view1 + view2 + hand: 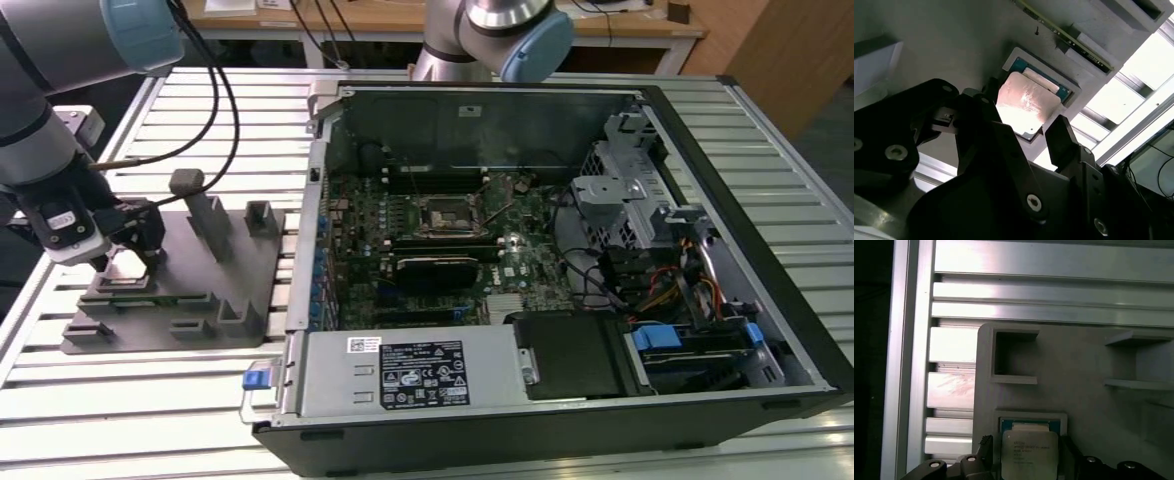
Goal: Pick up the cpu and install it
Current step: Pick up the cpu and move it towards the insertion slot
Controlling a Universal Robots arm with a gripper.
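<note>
Exterior view: down at the big grey plastic tray with upright posts (200, 300), near the edge of the slatted aluminium table (134, 410) on the exterior view's left, with the black two-fingered gripper (127, 250) over the tray's side nearest that edge. In both wrist views, spread just wider than the small flat square cpu with pale silver-grey metal top (1026, 102) (1030, 455), one finger beside each of two opposite sides, probably to pinch it by the edges. Not yet lifted: lying flat in its shallow framed recess, likely there to keep it square. Well apart, open black computer case (747, 200), dark green motherboard (521, 280) facing up
</note>
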